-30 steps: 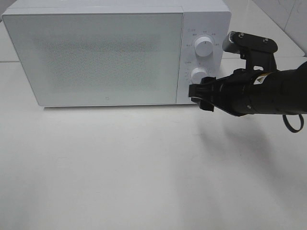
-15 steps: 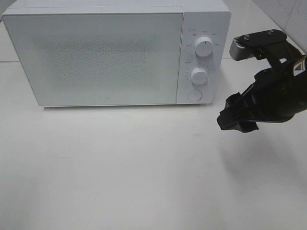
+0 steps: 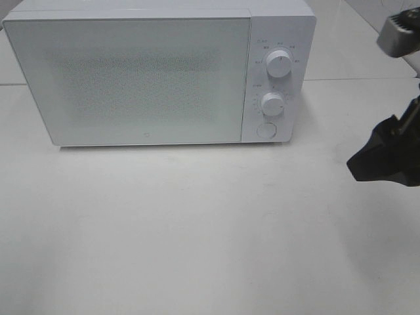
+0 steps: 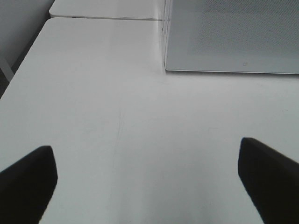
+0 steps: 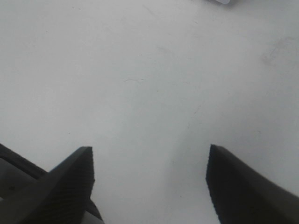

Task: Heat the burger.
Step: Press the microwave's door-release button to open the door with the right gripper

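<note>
The burger is out of view in every frame. A white microwave (image 3: 144, 79) stands at the back of the table with its door shut, so nothing inside shows. My right gripper (image 3: 379, 159) hangs at the right edge of the exterior view, well clear of the microwave's control panel. Its two dark fingers stand apart over bare table in the right wrist view, right gripper (image 5: 149, 156) open and empty. My left gripper (image 4: 147, 154) is open too, with nothing between its fingers, over the table in front of the microwave's corner (image 4: 233, 37). The left arm does not show in the exterior view.
The microwave's panel carries an upper knob (image 3: 280, 64), a lower knob (image 3: 272, 104) and a round button (image 3: 266, 130). A white table (image 3: 197, 223) spreads in front. A second table top (image 4: 107, 8) adjoins behind it.
My right gripper has drawn back from the microwave's round button, moving right and toward the frame's edge. The microwave door stays shut. The left side looks unchanged.
</note>
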